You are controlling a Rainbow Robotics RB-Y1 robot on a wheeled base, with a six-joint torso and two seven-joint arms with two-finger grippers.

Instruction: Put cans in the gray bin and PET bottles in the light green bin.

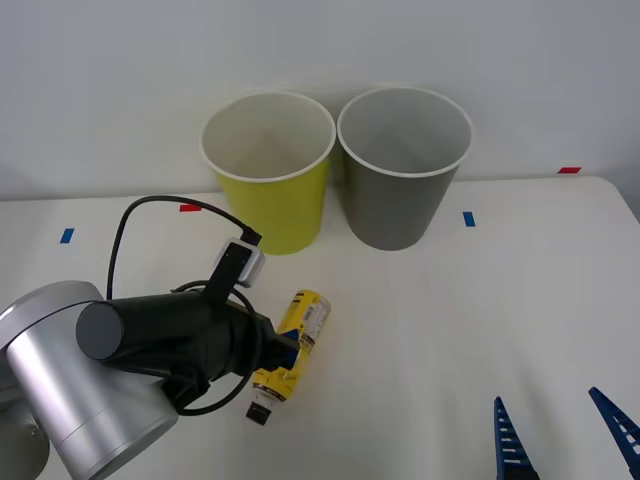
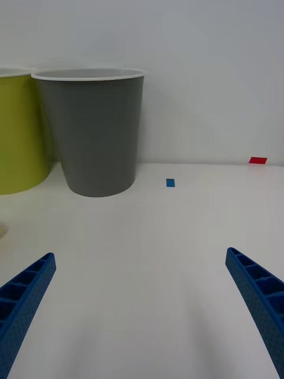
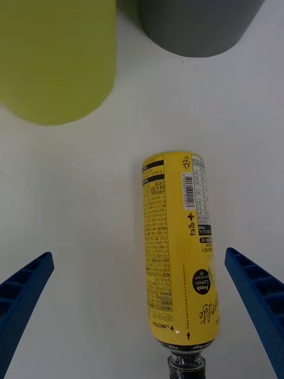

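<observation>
**Bottle lying flat, left gripper hovering over it**

Bottle (image 3: 177,254) is lying on its side on the table (image 1: 480,320), just in front of the light green bin (image 1: 268,170), cap pointing away from that bin. Being round, it is likely to roll or skid if one finger touches first. It is lying between the spread fingers of the left gripper (image 3: 142,314), nearer one finger than the other. Beside the light green bin, the gray bin (image 1: 404,165) is standing. Farther out, the right gripper (image 1: 565,435) is waiting, fingers apart.

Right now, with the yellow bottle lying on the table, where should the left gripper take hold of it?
Grip the yellow bottle across its cylindrical body, coming down from above. It lies flat between the open left gripper fingers, cap toward the robot, so the labelled mid-body probably gives the steadiest hold. The right gripper waits open.
</observation>
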